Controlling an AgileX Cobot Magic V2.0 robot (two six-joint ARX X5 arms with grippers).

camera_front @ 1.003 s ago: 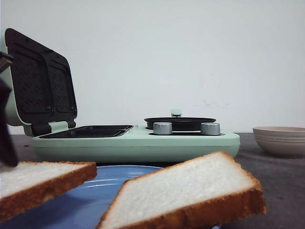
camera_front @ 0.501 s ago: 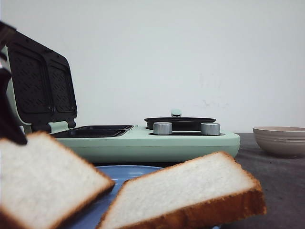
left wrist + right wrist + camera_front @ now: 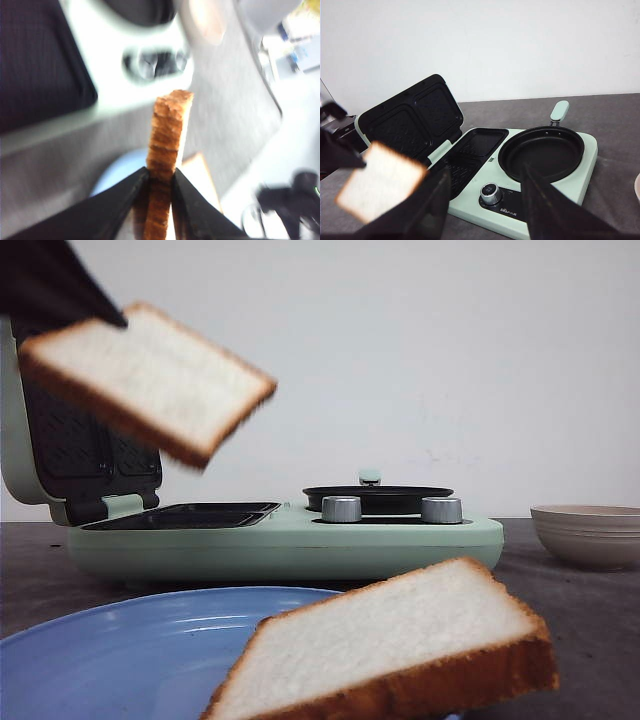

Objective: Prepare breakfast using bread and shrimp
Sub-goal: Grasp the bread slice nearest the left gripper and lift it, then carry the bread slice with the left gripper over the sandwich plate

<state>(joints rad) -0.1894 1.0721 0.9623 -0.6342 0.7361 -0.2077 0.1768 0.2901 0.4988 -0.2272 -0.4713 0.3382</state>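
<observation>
Front view gives you the raised bread slice [image 3: 150,380] up in the air at the left, tilted, over the open sandwich maker [image 3: 280,540], with the dark left gripper [image 3: 55,285] at its upper corner. Your left wrist view confirms the grip: the two black fingers [image 3: 127,192] are closed tight on the slice's crust edge [image 3: 167,137], the bread standing on edge between them, though that picture is blurred. The second bread slice [image 3: 400,645] lies on the blue plate [image 3: 130,650] nearest the camera, its far corner hanging past the plate's rim.

Behind the plate, the mint-green sandwich maker sits on the dark bench [image 3: 580,610] with its lid [image 3: 80,455] swung up, two silver knobs [image 3: 341,508] on the front and a black pan [image 3: 378,497] on its right half. A beige bowl [image 3: 588,533] rests on the bench at the far right.

Your right gripper [image 3: 487,200] has its fingers spread wide apart and holds nothing.
</observation>
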